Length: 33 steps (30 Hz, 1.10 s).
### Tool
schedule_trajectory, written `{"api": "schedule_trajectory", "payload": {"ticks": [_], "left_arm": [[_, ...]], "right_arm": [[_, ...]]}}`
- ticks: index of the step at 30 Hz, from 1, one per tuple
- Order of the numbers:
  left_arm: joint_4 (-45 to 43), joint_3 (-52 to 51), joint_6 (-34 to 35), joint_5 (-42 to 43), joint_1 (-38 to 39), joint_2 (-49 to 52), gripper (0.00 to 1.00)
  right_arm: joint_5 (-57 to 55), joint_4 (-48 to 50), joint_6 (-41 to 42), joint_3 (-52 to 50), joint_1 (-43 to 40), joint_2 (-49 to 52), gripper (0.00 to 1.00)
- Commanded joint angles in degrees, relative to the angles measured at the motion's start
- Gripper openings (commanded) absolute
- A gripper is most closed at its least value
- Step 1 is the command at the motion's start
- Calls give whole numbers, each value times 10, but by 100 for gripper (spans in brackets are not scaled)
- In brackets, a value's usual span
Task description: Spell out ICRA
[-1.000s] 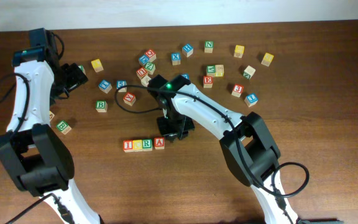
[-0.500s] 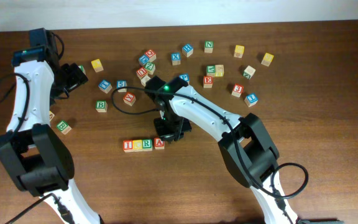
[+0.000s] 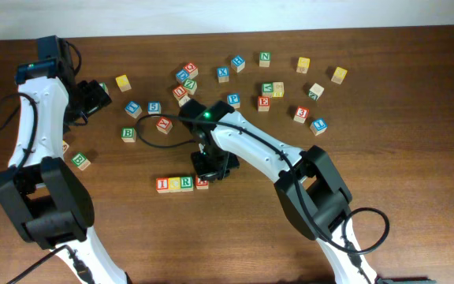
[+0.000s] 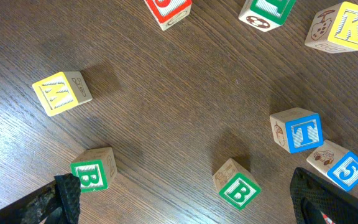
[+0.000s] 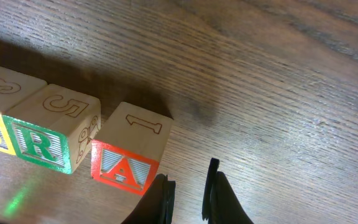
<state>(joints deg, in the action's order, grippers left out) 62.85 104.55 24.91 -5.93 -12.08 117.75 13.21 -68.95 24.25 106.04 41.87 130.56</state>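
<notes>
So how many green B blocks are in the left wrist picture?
2. Left green B block at bottom left; right green B block at bottom middle, left of the blue 5 block. Others may lie outside view.

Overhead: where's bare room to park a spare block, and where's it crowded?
Bare: the front strip below the ICRA row; also the far-right area below the red 3 block. Crowded: the back-centre block cluster.
</notes>
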Motion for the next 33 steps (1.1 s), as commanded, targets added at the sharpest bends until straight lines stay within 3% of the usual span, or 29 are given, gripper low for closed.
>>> {"api": "schedule_trajectory", "payload": {"ticks": [1,33], "left_arm": [[0,5,-1,2,-5,4,99],[0,5,-1,2,-5,4,99]], "right_arm": [[-18,0,3,-5,5,10,11],[32,8,3,-5,5,10,11]]}}
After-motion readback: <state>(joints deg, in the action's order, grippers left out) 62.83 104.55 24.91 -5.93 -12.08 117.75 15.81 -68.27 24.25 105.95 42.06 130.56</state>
